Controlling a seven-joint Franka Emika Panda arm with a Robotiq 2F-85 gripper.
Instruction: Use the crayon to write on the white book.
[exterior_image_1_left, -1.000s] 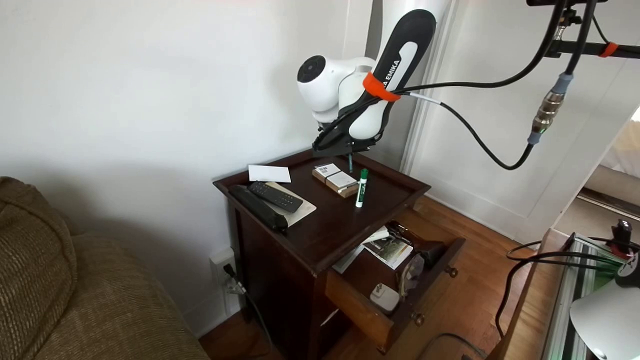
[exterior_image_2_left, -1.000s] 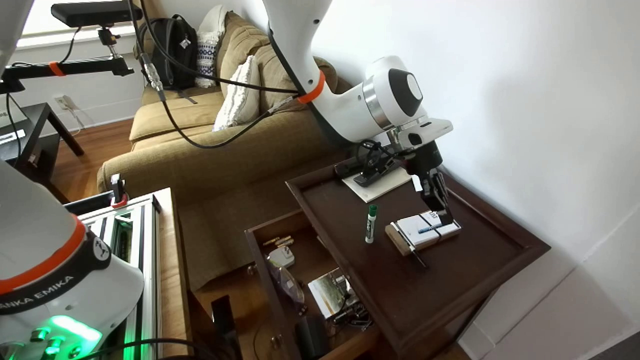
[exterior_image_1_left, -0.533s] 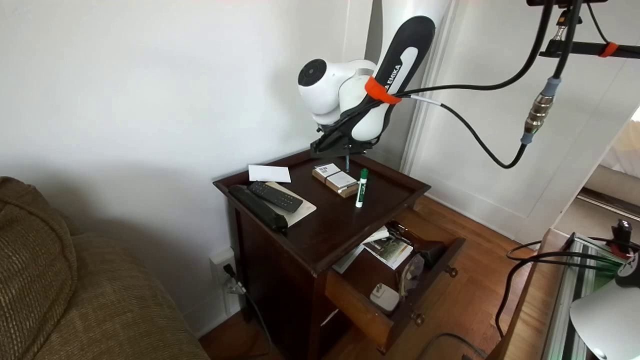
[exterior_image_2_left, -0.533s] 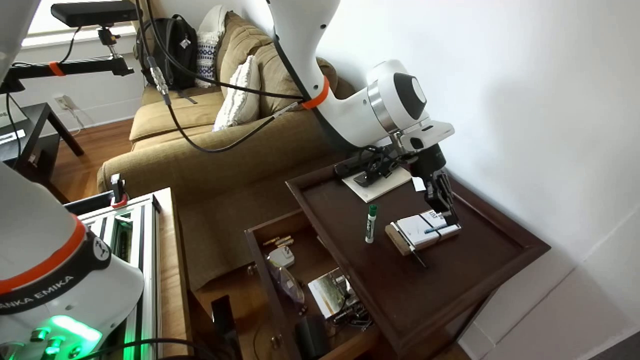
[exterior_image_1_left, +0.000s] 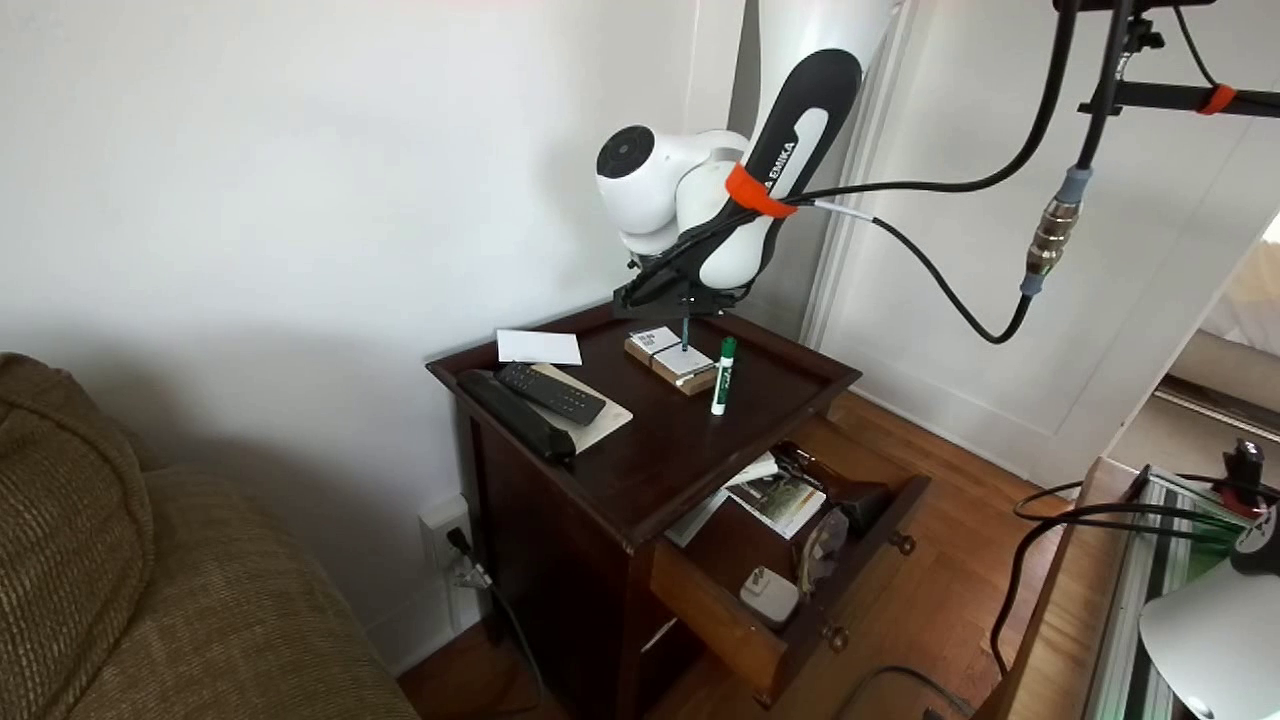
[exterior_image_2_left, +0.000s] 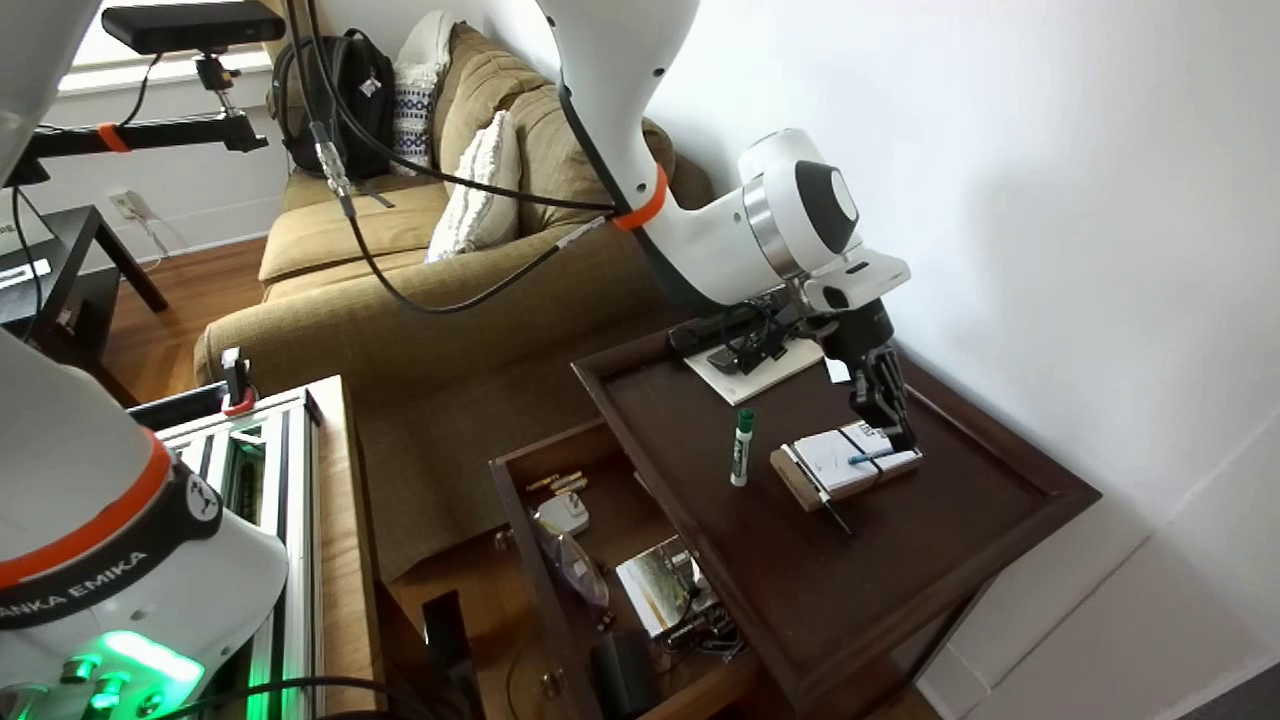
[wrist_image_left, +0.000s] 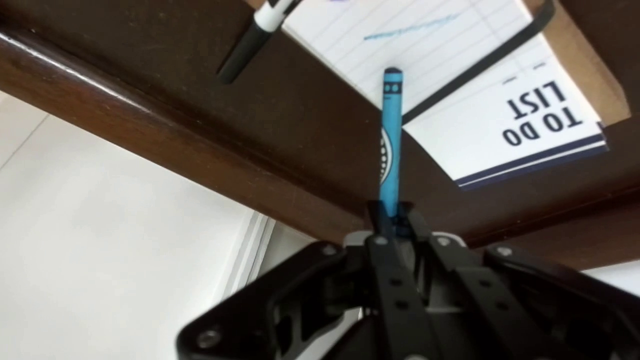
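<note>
A blue crayon (wrist_image_left: 391, 125) is clamped upright between the fingertips of my gripper (wrist_image_left: 392, 212), tip pointing away from the jaws. It also shows in both exterior views (exterior_image_1_left: 685, 335) (exterior_image_2_left: 870, 457). The white "TO DO LIST" pad (wrist_image_left: 345, 42) lies on a brown notebook (wrist_image_left: 595, 75) under a black elastic band, in both exterior views too (exterior_image_1_left: 685, 361) (exterior_image_2_left: 825, 455). A faint blue stroke (wrist_image_left: 410, 29) is on the lined page. The crayon tip is over the page near its edge; I cannot tell whether it touches. My gripper (exterior_image_2_left: 903, 440) is above the pad's wall-side end.
A green marker (exterior_image_1_left: 723, 375) stands upright near the pad. A black-capped pen (exterior_image_2_left: 838, 515) sticks out from the pad's edge. A remote (exterior_image_1_left: 552, 392), black case (exterior_image_1_left: 515, 415) and white card (exterior_image_1_left: 538, 347) lie on the raised-rim tabletop (exterior_image_2_left: 800, 610). The drawer (exterior_image_1_left: 720, 610) is open.
The arm has come down slightly. The gripper and crayon have shifted a little, and the crayon tip now appears over the page instead of at its edge. The pad and marker have not moved.
</note>
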